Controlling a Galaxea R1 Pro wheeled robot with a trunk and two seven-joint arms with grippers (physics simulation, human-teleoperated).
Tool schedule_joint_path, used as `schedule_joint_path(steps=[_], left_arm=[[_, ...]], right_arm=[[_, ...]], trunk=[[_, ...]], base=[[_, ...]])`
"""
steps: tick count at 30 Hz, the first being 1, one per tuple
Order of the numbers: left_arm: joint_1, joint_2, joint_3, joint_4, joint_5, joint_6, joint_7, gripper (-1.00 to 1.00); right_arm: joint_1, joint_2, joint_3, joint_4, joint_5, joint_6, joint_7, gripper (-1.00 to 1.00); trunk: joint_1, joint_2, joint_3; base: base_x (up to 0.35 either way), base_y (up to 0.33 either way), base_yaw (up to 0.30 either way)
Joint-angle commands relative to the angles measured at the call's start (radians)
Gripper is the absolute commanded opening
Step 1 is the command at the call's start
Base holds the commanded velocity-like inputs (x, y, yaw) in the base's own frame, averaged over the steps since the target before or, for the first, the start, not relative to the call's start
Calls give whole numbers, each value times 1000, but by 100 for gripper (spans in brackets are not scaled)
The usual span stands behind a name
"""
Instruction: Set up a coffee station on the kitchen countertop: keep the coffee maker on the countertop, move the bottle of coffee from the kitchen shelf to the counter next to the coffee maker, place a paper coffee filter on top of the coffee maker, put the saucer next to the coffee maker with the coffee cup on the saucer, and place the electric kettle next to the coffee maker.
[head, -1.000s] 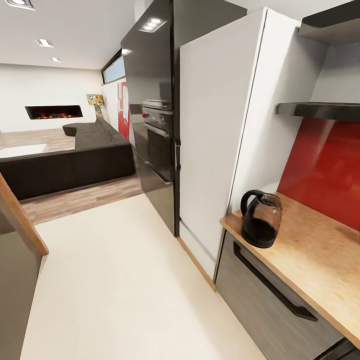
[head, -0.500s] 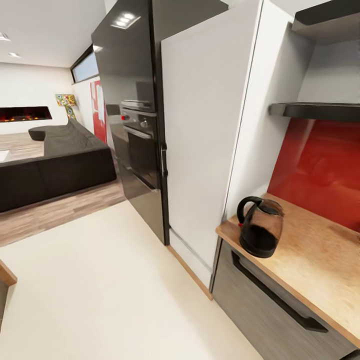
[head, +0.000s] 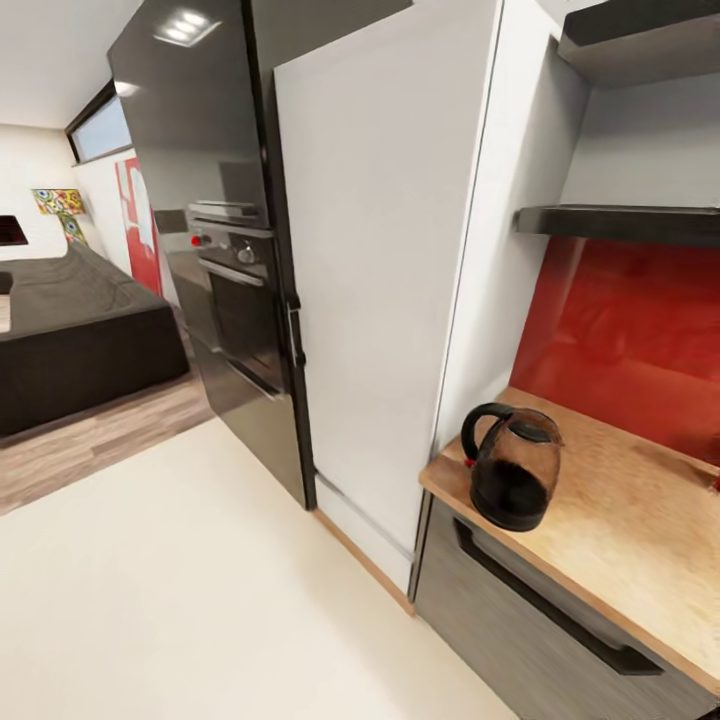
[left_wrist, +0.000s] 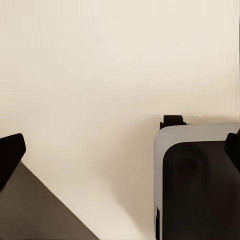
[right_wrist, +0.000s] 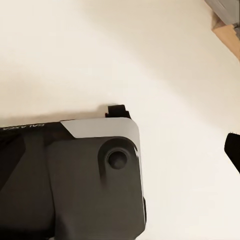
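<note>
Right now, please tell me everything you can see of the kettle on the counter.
The kettle is rounded, of dark see-through glass, with a black lid, a black base and a black loop handle. A small red spot shows low on the handle side. It stands upright at the left end of the wood-grain counter, close to its front edge, beside the white cabinet. The handle turns toward that cabinet. It touches the counter alone.

The robot's base (right_wrist: 75, 185) is a big dark grey block with round corners and a light grey rim along its edge. A round knob (right_wrist: 117, 159) sits on top of it. Small white letters (right_wrist: 22, 128) are printed on one side. A little black tab (right_wrist: 118, 111) sticks out past the rim. The black fingertips (left_wrist: 10, 152) of the left pincer look flat and smooth
</note>
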Motion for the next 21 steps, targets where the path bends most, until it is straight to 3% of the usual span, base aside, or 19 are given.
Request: schedule_joint_path(steps=[1, 21], left_arm=[[0, 0, -9, 0, 10, -3, 3, 100], [0, -1, -11, 0, 10, -11, 3, 100]], right_arm=[[-1, 0, 9, -2, -9, 6, -5, 100], [-1, 0, 10, -2, -9, 6, -5, 100]], trunk=[[1, -2, -2], [1, -2, -2]], base=[[64, 49, -266], [7, 5, -266]])
